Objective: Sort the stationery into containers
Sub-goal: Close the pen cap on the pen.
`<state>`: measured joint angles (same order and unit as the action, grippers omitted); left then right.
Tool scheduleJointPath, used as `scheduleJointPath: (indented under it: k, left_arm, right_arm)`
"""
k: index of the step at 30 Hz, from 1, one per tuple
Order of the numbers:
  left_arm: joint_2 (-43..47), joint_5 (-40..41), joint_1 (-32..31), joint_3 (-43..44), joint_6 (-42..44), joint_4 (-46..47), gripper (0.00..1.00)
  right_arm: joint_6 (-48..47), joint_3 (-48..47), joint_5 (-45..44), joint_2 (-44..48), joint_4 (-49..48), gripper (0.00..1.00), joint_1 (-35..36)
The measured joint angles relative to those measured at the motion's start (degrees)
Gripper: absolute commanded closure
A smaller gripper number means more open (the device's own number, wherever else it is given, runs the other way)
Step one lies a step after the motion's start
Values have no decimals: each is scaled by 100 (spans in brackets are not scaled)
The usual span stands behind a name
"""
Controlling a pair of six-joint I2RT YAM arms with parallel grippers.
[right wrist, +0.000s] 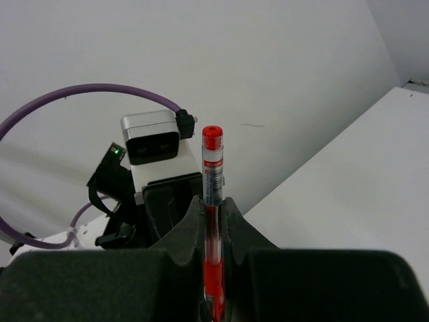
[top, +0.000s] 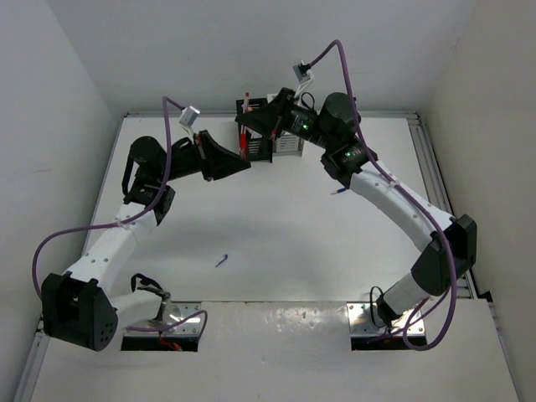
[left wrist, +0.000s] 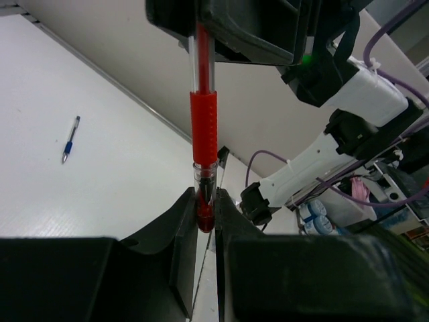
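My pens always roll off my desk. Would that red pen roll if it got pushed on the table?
Probably: the red pen looks round and slim, so it could roll. Its red grip looks rubbery, so slipping seems less likely. It runs straight between the left gripper and right gripper, so it seems stiff.

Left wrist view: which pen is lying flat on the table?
The short blue-grip pen, loose on the white table; the red plastic pen is clamped between the jaws.
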<state>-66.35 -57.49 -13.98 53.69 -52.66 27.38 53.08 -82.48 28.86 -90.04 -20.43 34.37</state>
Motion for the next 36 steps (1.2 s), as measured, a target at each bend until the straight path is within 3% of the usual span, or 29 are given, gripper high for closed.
scheduleJointPath:
  k: [7,17,36]
  left_arm:
    - [2,160,79,-122,-636,463,100]
    - [2,225,-72,273,422,-647,100]
    - [-42,-61,13,328,763,-1222,100]
  right_arm:
    - [-39,-26,-151,0,-61,100,28]
    - [-308,-164,-146,-2,251,100,70]
    - [-426,378,-487,157,-39,100,223]
